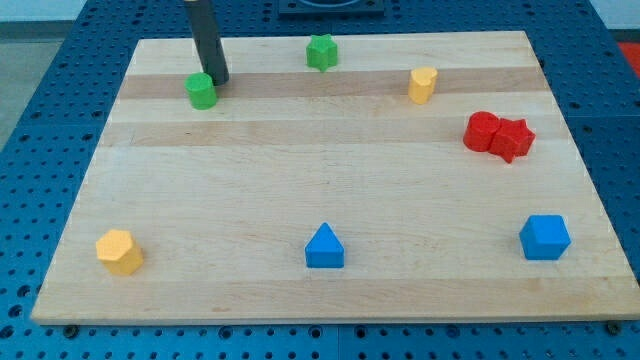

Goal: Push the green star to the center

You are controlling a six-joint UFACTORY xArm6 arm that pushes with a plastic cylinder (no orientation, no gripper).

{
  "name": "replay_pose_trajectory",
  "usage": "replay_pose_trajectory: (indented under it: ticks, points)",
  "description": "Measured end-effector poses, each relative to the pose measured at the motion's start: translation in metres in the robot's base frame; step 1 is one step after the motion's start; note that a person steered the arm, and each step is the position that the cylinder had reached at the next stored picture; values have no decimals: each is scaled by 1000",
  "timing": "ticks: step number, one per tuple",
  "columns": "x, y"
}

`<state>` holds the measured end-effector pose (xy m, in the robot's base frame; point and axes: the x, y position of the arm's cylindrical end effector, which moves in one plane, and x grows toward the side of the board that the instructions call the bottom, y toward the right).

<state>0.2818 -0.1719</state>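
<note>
Nearest the camera, along the bottom of the frame, sit a yellow hexagonal block [119, 251], a blue triangular block [324, 247] and a blue cube-like block [544, 237] on the pale wooden board [300, 180]. At the right edge two red blocks [498, 135] touch each other, and a small yellow block [423, 85] lies at upper right.

The green star-shaped block [321, 53] rests at top centre, near the board's far edge, its points blunt and its faces glossy. The arm has no fingers, only a dark rod; its tip [217, 80] stands at upper left, just beside a second green block [201, 91], rounder in outline, and well apart from the star.

By the look of it, the approach step is in hand and no push on the star has begun. Next, the tip should probably travel right and round behind the star's far side, then drive it toward the bottom of the frame, into the open middle.
</note>
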Motion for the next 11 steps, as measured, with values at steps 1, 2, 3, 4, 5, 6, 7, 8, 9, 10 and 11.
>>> replay_pose_trajectory:
  ticks: [1,2,3,4,5,6,7,8,9,10,11]
  points:
    - [6,-20]
    - [21,-38]
    - [41,-51]
    - [61,-54]
    - [63,-43]
    - [64,-28]
    - [81,-27]
    - [106,-27]
    - [131,-27]
    - [154,-28]
    - [174,-28]
